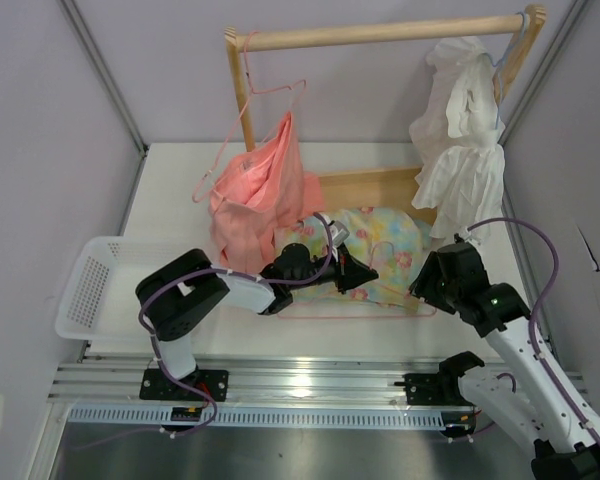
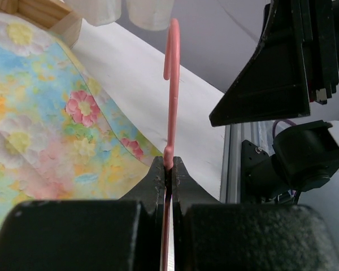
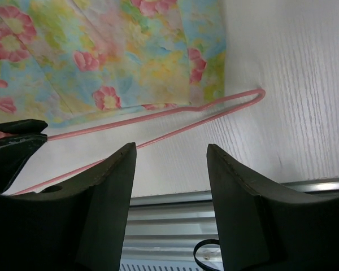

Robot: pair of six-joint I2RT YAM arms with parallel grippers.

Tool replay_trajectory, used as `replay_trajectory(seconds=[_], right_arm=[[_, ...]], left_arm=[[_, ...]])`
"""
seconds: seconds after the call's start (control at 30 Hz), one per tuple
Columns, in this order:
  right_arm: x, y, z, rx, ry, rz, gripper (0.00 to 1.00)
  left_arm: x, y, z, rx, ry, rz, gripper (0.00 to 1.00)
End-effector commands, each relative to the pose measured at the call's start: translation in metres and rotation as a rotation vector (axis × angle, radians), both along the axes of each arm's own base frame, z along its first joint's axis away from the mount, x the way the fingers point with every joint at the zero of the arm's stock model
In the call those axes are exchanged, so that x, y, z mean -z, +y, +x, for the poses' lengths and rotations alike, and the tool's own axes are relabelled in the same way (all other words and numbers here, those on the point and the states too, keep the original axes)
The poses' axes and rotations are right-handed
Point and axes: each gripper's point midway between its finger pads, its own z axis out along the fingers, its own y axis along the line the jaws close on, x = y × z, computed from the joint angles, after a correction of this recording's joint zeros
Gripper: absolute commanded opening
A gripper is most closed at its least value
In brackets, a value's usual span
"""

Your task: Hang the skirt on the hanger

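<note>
The floral skirt [image 1: 380,240] lies flat on the white table in front of the rack, and it fills the left side of the left wrist view [image 2: 45,113]. The thin pale-pink hanger [image 1: 380,316] is held up in the air above the skirt and the table. My left gripper [image 1: 358,274] is shut on the hanger's neck [image 2: 168,164], and the long hook [image 2: 171,79] sticks out beyond the fingers. My right gripper [image 3: 170,149] hangs open over the table near the hanger's right corner [image 3: 259,94], holding nothing. The skirt's hem [image 3: 130,56] lies beyond that corner.
A wooden rack [image 1: 380,34] stands at the back. On it hang a salmon garment [image 1: 260,200] on a pink hanger and a white ruffled garment [image 1: 460,140]. A white basket [image 1: 90,290] sits at the left. The metal rail [image 3: 175,226] runs along the table's near edge.
</note>
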Motion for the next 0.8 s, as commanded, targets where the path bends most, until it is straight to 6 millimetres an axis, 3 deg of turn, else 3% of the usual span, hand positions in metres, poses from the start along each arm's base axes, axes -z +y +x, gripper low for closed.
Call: replay_trajectory(seconds=[0.0, 0.13, 0.3, 0.5, 0.77], right_arm=[[0.002, 0.000, 0.007, 0.080, -0.005, 0.006, 0.58], [0.025, 0.002, 0.009, 0.115, 0.031, 0.001, 0.58], [0.059, 0.004, 0.007, 0.150, 0.066, 0.017, 0.45], [0.071, 0.002, 0.011, 0.169, 0.050, 0.017, 0.40], [0.086, -0.001, 0.016, 0.183, 0.064, -0.013, 0.39]], left_arm=[[-0.018, -0.005, 0.004, -0.014, -0.041, -0.069, 0.00], [-0.004, -0.001, 0.011, -0.061, -0.033, -0.033, 0.00], [0.010, -0.002, 0.014, -0.070, -0.028, 0.006, 0.00], [0.029, -0.002, 0.015, -0.074, 0.000, 0.045, 0.00], [0.037, 0.002, 0.018, -0.105, 0.006, 0.062, 0.00]])
